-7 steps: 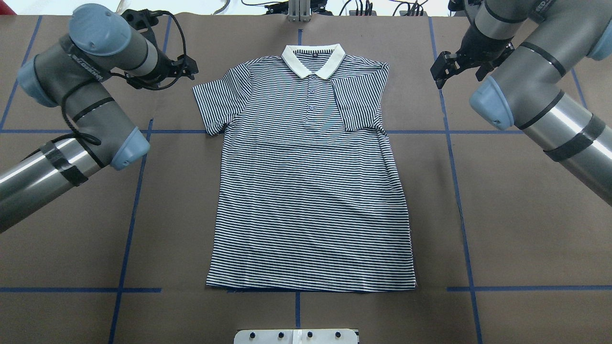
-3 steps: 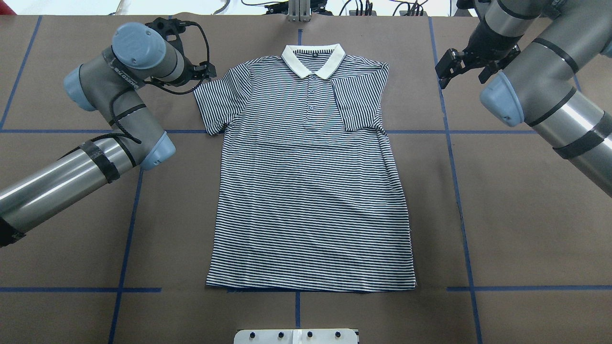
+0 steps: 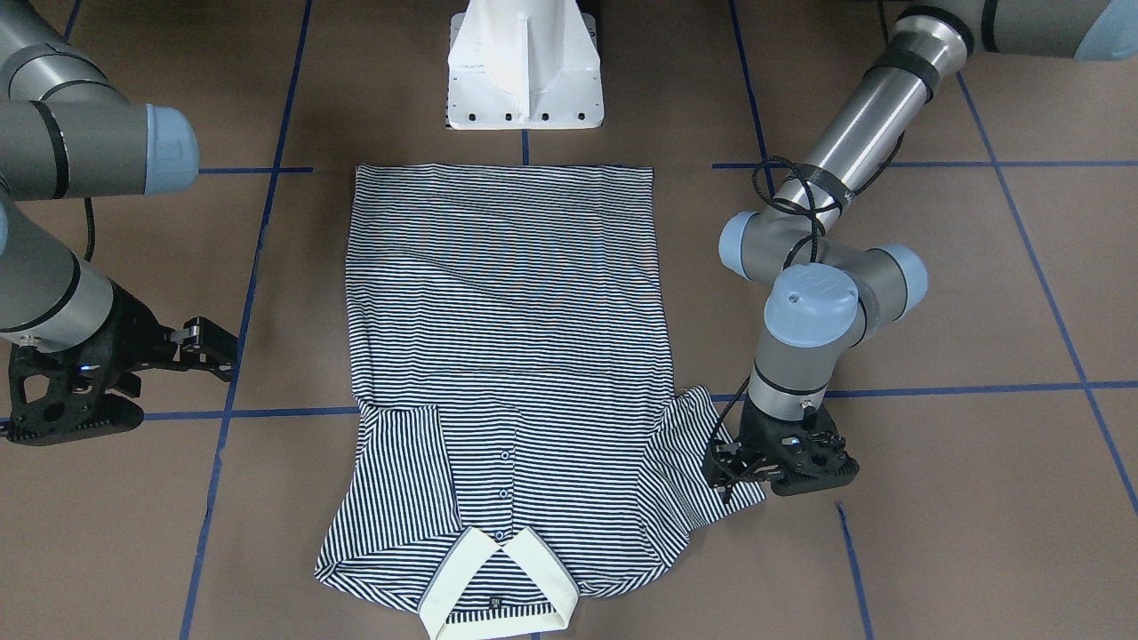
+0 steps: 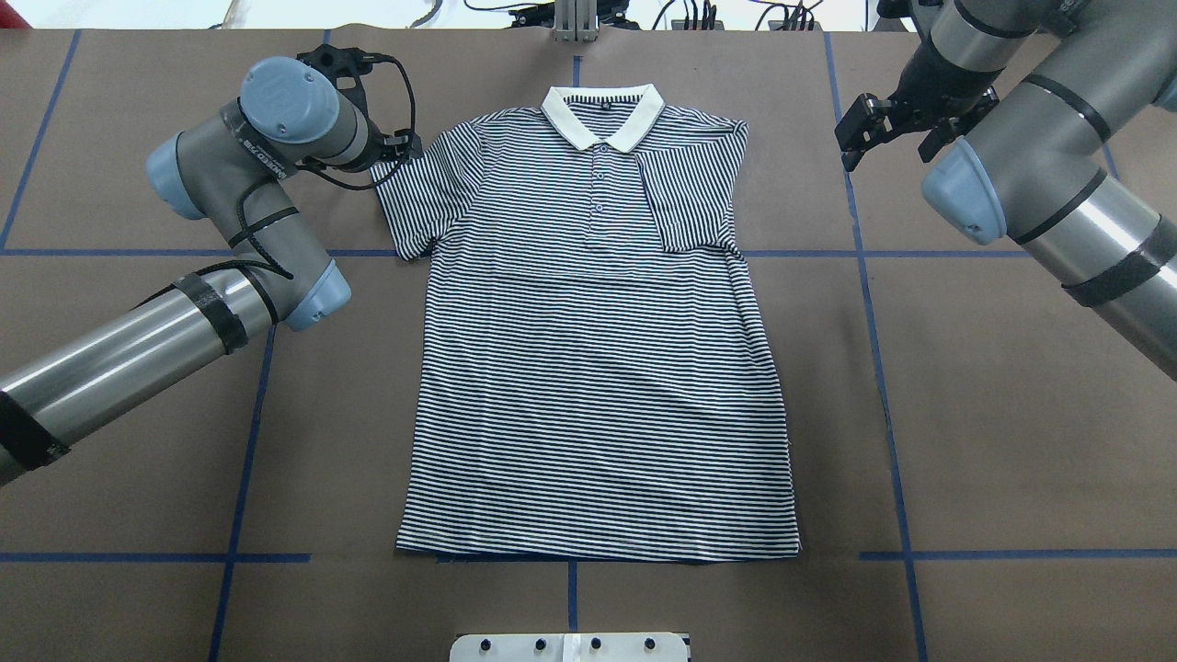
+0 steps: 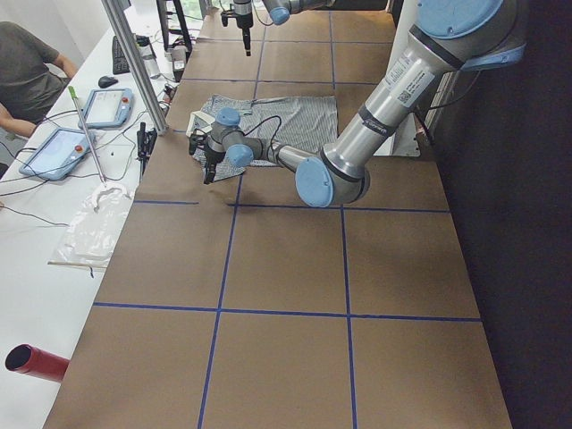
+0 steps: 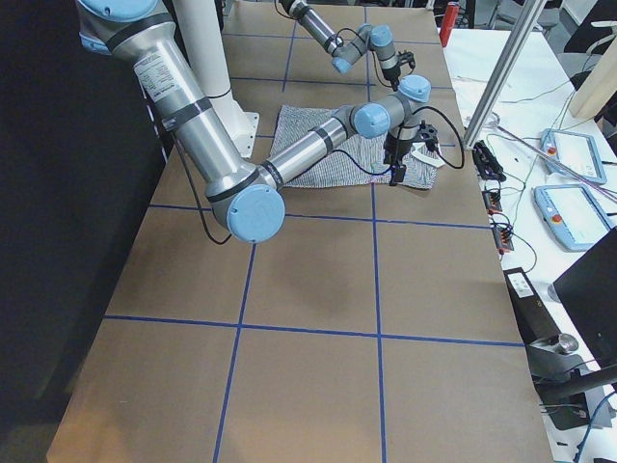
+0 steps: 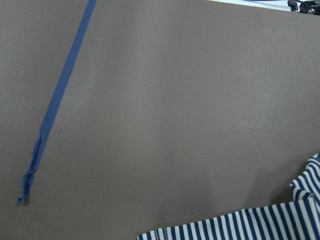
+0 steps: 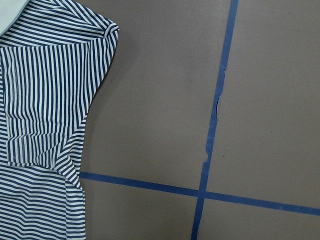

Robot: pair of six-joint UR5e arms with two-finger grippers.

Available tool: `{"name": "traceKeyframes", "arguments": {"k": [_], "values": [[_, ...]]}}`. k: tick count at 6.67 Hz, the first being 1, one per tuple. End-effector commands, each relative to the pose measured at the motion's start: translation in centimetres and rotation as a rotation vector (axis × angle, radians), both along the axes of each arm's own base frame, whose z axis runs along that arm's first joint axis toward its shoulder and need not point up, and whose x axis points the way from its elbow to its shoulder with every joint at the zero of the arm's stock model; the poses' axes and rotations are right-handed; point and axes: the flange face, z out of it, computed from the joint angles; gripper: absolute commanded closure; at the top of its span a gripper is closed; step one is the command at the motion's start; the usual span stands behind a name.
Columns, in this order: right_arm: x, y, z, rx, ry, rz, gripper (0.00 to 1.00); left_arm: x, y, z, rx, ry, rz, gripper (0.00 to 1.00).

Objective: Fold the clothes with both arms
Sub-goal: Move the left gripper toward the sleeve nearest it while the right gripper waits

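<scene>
Navy-and-white striped cotton, the short-sleeved polo shirt point(image 4: 598, 368) lies flat and face up in the middle of the brown paper-covered table point(image 4: 1011, 414), with its cream collar point(image 4: 602, 115) away from the robot. The sleeve on the robot's right point(image 4: 694, 198) is already folded in over the chest. The other sleeve point(image 4: 428, 198) is spread out to the side.

Within the last second the left arm has come down from just above the shirt's edge. Its black left end effector point(image 4: 400, 147) now sits low at the outer edge of that open sleeve. It is open, though I cannot tell just how wide it stands, and has no cloth yet. The right end effector point(image 4: 855, 138) has barely shifted. It hovers apart from the shirt with nothing in it, and it is fully open.

This suggests the second sleeve fold is about to start. It will need a clean pinch of the sleeve hem alone.
</scene>
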Motion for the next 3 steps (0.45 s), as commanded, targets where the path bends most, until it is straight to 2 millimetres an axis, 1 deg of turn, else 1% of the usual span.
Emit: {"name": "traceKeyframes", "arguments": {"k": [1, 3], "values": [[0.01, 0.01, 0.1, -0.003, 0.002, 0.002, 0.0, 0.37, 0.05, 0.57, 0.002, -0.017, -0.003, 0.11], [0.02, 0.04, 0.04, -0.001, 0.001, 0.002, 0.0, 0.99, 0.49, 0.55, 0.003, -0.016, 0.006, 0.12]]}}
